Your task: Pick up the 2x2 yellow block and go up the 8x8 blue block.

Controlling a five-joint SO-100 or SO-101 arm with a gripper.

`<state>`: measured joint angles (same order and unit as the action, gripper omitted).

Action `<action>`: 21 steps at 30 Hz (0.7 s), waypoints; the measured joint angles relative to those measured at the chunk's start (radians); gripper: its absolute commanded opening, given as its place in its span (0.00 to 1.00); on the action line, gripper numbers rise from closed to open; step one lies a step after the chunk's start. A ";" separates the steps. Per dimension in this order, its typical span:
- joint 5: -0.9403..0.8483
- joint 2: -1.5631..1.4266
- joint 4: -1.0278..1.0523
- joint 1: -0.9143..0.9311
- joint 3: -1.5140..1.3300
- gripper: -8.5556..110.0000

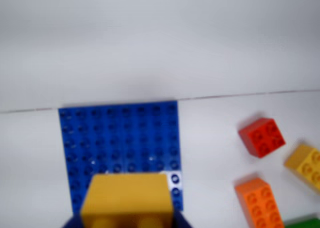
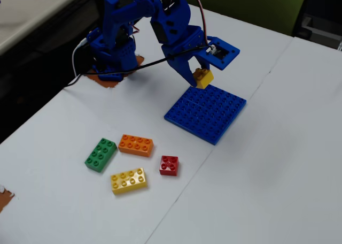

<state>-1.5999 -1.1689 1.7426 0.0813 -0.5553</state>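
Note:
The 2x2 yellow block is held between the fingers of my blue gripper, a little above the far left edge of the 8x8 blue block in the fixed view. In the wrist view the yellow block fills the bottom middle, blurred, in front of the blue block, which lies flat on the white table. The gripper is shut on the yellow block; its fingertips are mostly hidden behind the block.
On the table left of the blue block lie a green brick, an orange brick, a longer yellow brick and a red brick. The arm's base stands at the back left. A table seam runs past the blue block.

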 measured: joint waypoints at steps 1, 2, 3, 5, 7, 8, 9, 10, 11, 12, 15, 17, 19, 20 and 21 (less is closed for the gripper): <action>0.000 0.012 0.000 -0.005 0.000 0.07; 0.000 0.023 0.000 -0.009 0.000 0.07; 0.000 0.028 0.000 -0.011 -0.009 0.07; -0.006 0.037 0.000 -0.023 -0.029 0.07; -0.012 0.041 0.000 -0.038 -0.055 0.07; -0.012 0.041 0.000 -0.048 -0.066 0.07; -0.012 0.043 0.000 -0.055 -0.072 0.07; -0.012 0.043 0.000 -0.063 -0.077 0.07; -0.012 0.043 0.000 -0.069 -0.084 0.07; -0.012 0.043 0.002 -0.077 -0.094 0.07; -0.012 0.043 0.005 -0.086 -0.107 0.07; -0.012 0.043 0.005 -0.089 -0.112 0.07; -0.012 0.043 0.005 -0.092 -0.112 0.07; -0.009 0.043 0.005 -0.095 -0.112 0.07; -0.005 0.041 0.005 -0.095 -0.112 0.07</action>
<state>-1.6045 -1.1275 1.7472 -0.0138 -0.6673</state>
